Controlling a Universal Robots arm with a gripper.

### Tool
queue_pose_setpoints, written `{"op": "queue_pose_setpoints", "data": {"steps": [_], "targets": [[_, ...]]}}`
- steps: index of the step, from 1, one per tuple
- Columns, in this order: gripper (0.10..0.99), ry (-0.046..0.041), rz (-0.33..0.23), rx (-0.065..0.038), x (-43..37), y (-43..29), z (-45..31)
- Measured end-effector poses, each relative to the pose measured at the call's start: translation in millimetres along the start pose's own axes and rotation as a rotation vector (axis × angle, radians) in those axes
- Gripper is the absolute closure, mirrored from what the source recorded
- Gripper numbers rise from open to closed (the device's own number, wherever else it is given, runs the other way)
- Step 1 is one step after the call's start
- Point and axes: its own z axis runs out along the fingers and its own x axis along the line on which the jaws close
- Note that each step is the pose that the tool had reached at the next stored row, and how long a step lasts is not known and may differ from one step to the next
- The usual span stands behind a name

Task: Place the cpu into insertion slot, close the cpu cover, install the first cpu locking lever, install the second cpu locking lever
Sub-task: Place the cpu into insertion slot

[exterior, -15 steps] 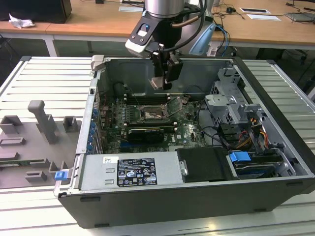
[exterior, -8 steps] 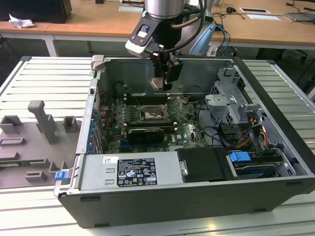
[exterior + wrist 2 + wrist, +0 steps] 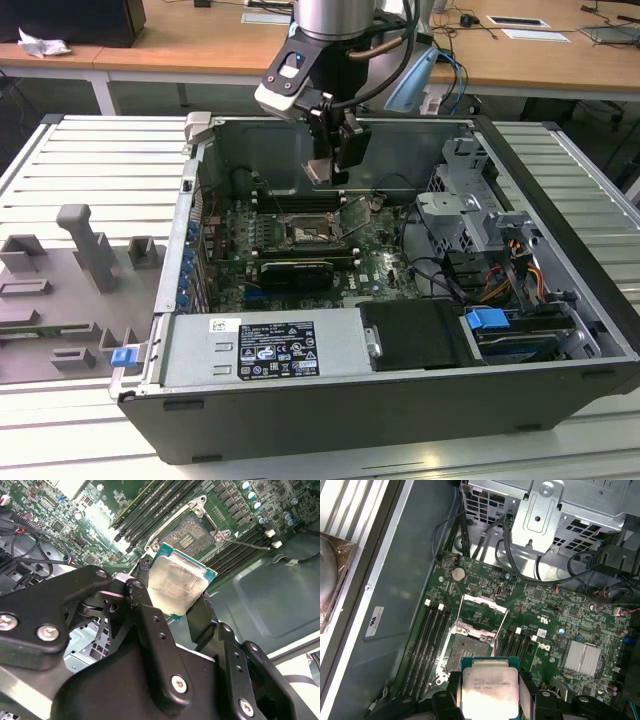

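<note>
Currently gripper [image 3: 172,600] closed on cpu [image 3: 489,685] edges; cpu held in air above slot [image 3: 470,641], not touching. Cover [image 3: 481,599] stands open, slot bare. Judgement: keep cpu level, square its corners to slot rim, lower straight, release only when seated flat.

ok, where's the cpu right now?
In the second wrist view the cpu is clamped in the hand, raised above the insertion slot, not seated; the slot sits between the memory slots.
</note>
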Motion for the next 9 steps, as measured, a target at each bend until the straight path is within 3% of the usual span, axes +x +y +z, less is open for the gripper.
{"op": "queue_pose_setpoints", "data": {"steps": [9], "targets": [[0.545,0.0001,0.000,0.000,0.0,-0.2,2.8]]}}
